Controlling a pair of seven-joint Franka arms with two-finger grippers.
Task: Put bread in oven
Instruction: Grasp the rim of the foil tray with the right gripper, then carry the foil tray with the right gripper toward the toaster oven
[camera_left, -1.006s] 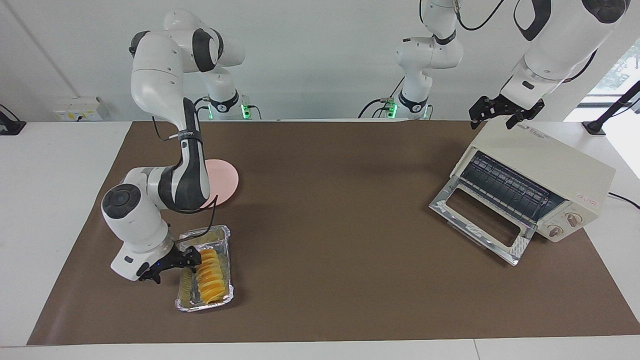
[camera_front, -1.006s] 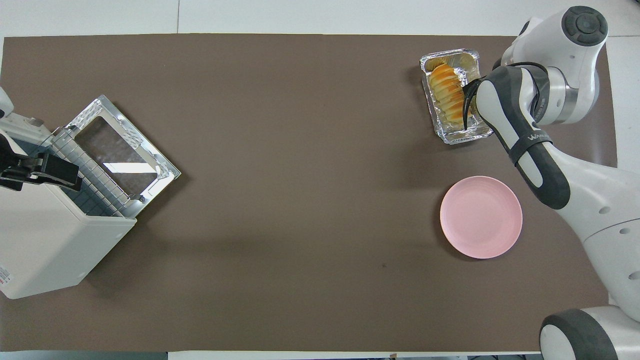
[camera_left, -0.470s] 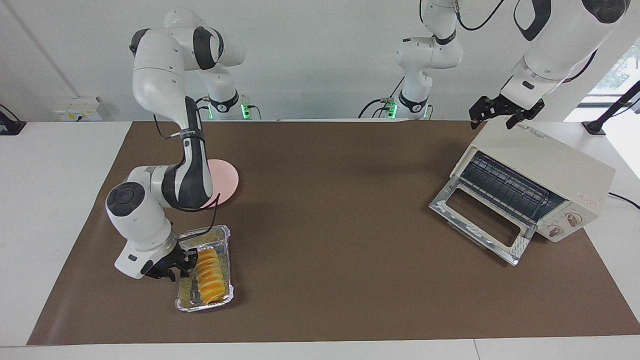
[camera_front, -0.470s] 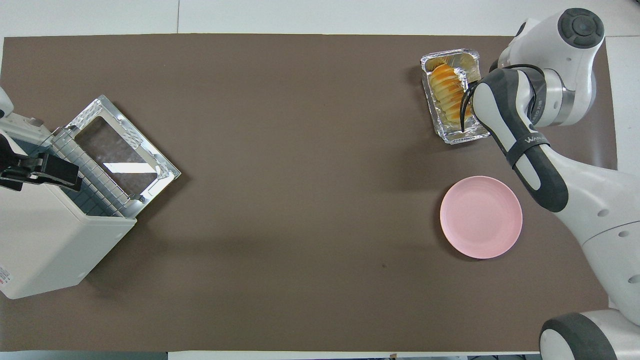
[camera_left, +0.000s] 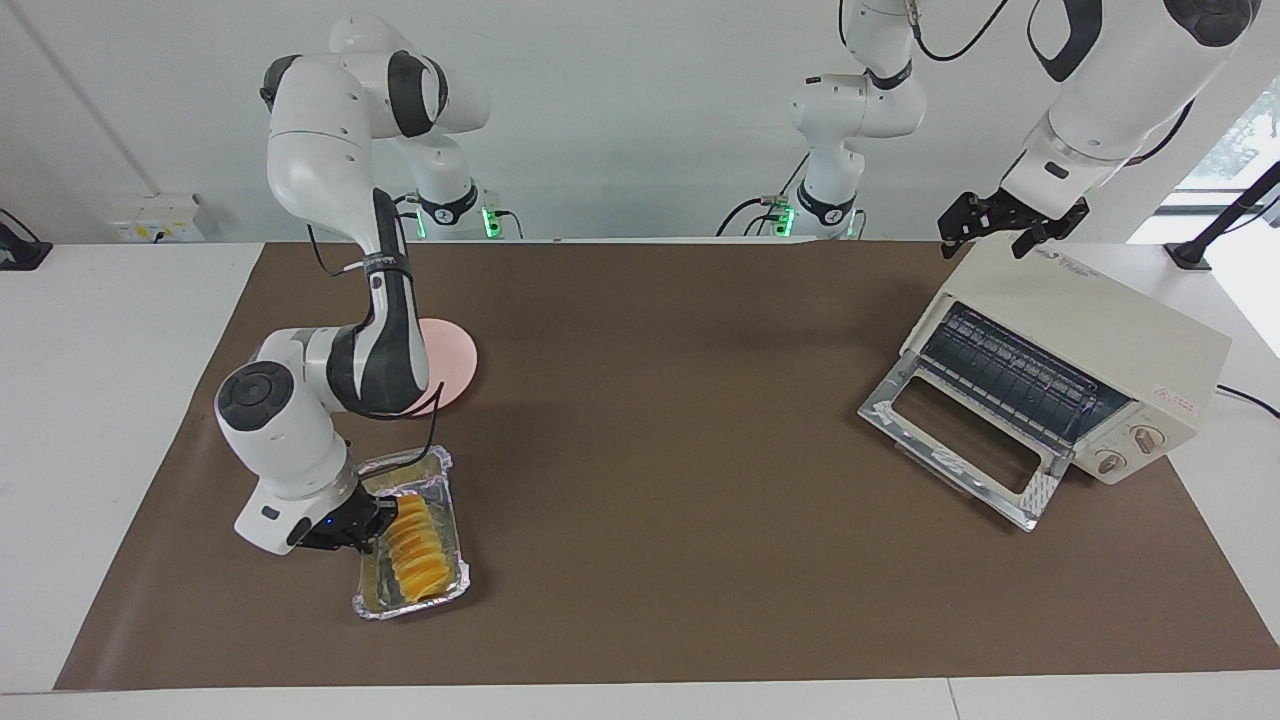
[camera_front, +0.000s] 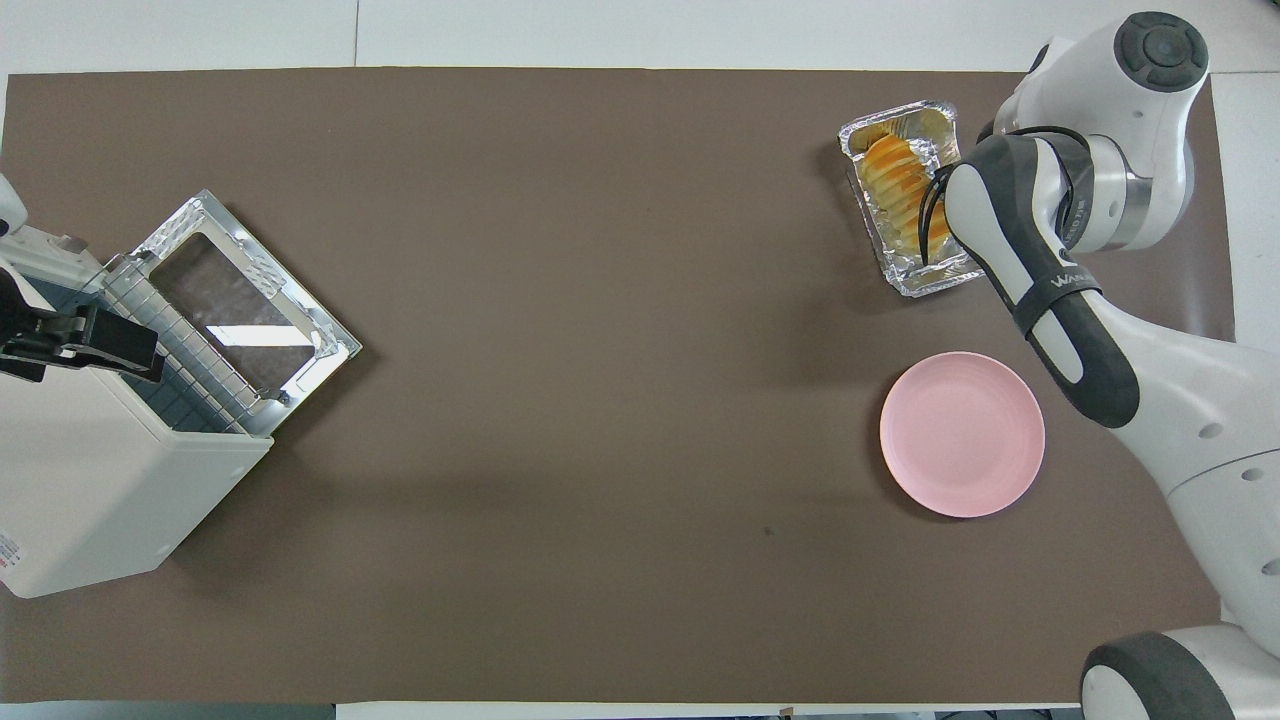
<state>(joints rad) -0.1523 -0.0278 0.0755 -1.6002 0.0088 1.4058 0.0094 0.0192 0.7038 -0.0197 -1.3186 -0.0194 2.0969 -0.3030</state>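
- My right gripper (camera_left: 368, 522) has just pinched shut on the rim of the shiny silver foil tray (camera_left: 442, 590), and the tray has turned a little.
- The small ridged yellow-orange bread (camera_left: 417, 550) sits in that tray, well apart from the boxy cream-white oven (camera_left: 1085, 335) (door open).
- My left gripper (camera_left: 1008, 226) waits over the oven, fingers spread.

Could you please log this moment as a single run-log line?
right gripper: shut on foil tray rim | bread: in tray | left gripper: open, waiting over oven | oven door: open

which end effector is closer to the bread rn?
Right. The right end effector is at the foil tray rim beside the bread; the left end effector waits over the oven.
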